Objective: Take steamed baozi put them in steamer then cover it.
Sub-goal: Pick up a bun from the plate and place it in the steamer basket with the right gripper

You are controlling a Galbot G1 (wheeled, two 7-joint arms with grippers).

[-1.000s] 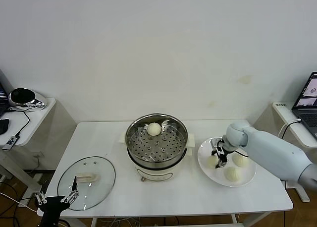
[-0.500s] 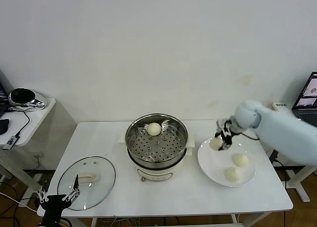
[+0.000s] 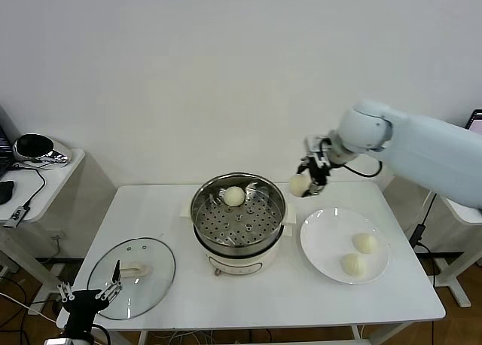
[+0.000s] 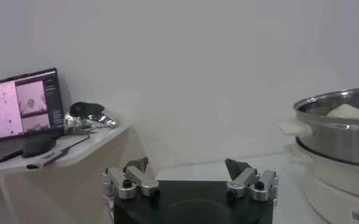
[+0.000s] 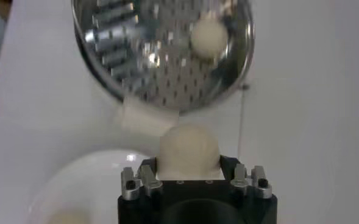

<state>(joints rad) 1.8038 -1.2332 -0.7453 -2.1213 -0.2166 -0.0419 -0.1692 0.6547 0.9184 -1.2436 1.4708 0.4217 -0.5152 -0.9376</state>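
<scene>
- Right gripper (image 3: pixel 309 178) raised in the air, just beyond the steamer's right rim, above the gap between steamer and plate; pinching one steamed baozi (image 3: pixel 300 184) between its fingers.
- Same held bun seen in the right wrist view (image 5: pixel 188 149), clamped on both sides, with pot and plate below it.
- Steamer (image 3: pixel 239 217) at bench centre, uncovered; one baozi (image 3: pixel 235 196) resting on the perforated tray toward the far side.
- White plate (image 3: pixel 322 243) right of the steamer, carrying two more baozi (image 3: pixel 365 242) (image 3: pixel 352 264), apart from each other.
- Glass cover (image 3: pixel 132 276) flat on the bench (image 3: pixel 286 296) at front left, handle up.
- Left gripper (image 3: pixel 89 294) raised above the front-left bench edge, just beside the cover, fingers spread wide, holding nothing.
</scene>
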